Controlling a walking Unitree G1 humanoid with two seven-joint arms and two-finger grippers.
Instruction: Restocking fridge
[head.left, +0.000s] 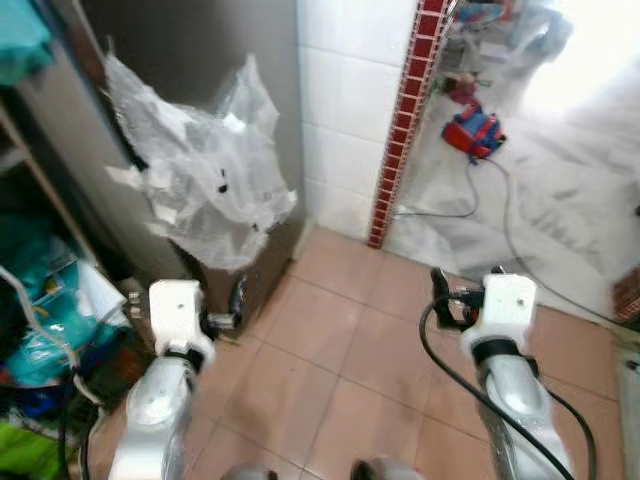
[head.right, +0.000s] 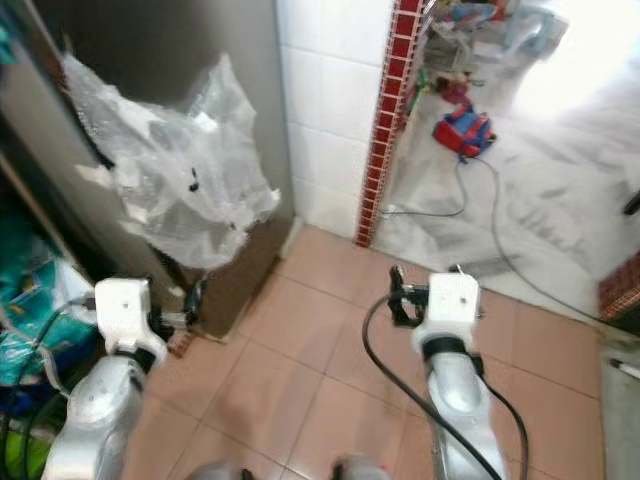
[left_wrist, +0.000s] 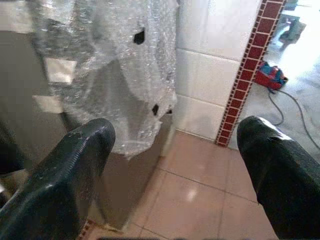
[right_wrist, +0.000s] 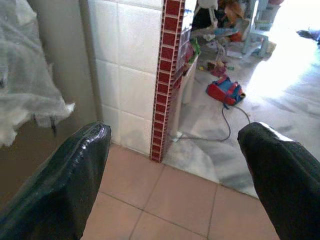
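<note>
In the left eye view, the fridge (head.left: 215, 60), a tall grey-brown cabinet, fills the upper left of the frame, with a torn sheet of bubble wrap (head.left: 205, 175) taped across its side. At the far left, open shelves (head.left: 35, 330) hold green and blue clutter. A white tiled wall (head.left: 345, 110) with a red tile strip (head.left: 400, 120) stands at upper centre, and a red and blue appliance (head.left: 474, 132) lies on the pale floor at upper right, its cable trailing down. The left end effector (head.left: 237, 300) sits at lower left, close to the fridge's base; the right end effector (head.left: 440, 295) hangs at lower right over the terracotta floor tiles (head.left: 320, 360).

The right eye view repeats this scene.

In the left wrist view, the two black fingers (left_wrist: 60, 185) are spread wide with nothing between them, facing the fridge corner and bubble wrap.

In the right wrist view, the fingers (right_wrist: 280, 175) also stand wide apart and empty, facing the red tile strip and white wall.
</note>
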